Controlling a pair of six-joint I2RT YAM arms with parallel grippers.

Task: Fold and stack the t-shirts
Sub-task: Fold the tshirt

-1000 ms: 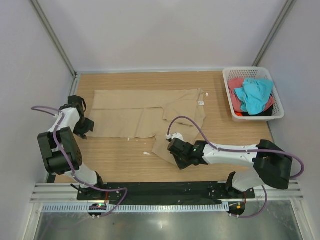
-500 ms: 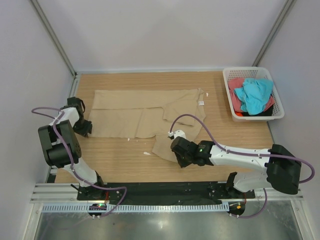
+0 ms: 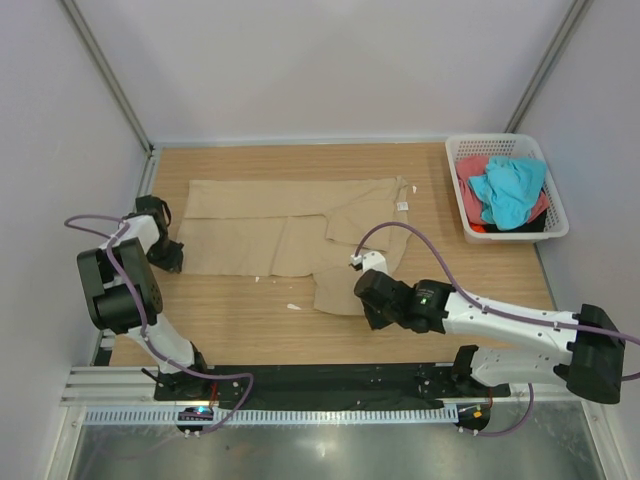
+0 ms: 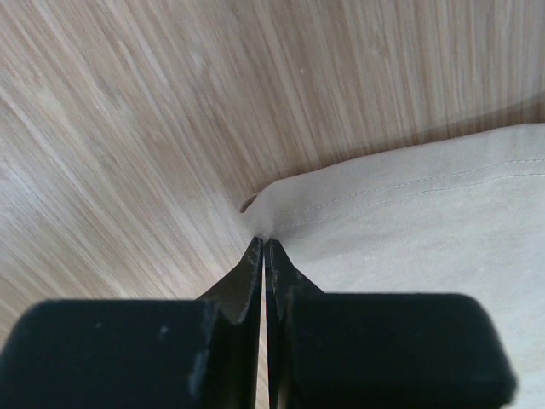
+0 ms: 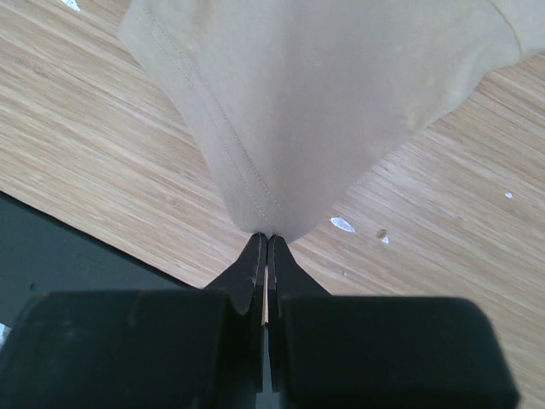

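— State of the left gripper [image 4: 264, 243]?

— Shut, fingers pressed together on a stitched corner of the tan t-shirt [image 4: 409, 247], low against the table [image 4: 128, 128]. Probably placed there to carry the hem end into a fold.

— And the right gripper [image 5: 266, 237]?

— Closed too, pinching a stitched flap of the same shirt near the front edge. Looks like a sleeve, though hard to say for sure. Gripped right at the tip of the flap.

— Why grab two places at once?

— Likely to keep the near edge in one line and avoid bunching, as with a single-corner pull.

— Where on the table, exactly?

— Spread across the middle, neck label [image 3: 402, 206] toward the right. Straight along the far side, uneven along the near one.

— Other shirts?

— Heaped in the white basket [image 3: 515, 235] at the far right corner, well apart: turquoise shirt [image 3: 510, 190] on top, coral-red shirt [image 3: 468, 170] beneath. Presumably parked there to leave folding room. No stack yet.
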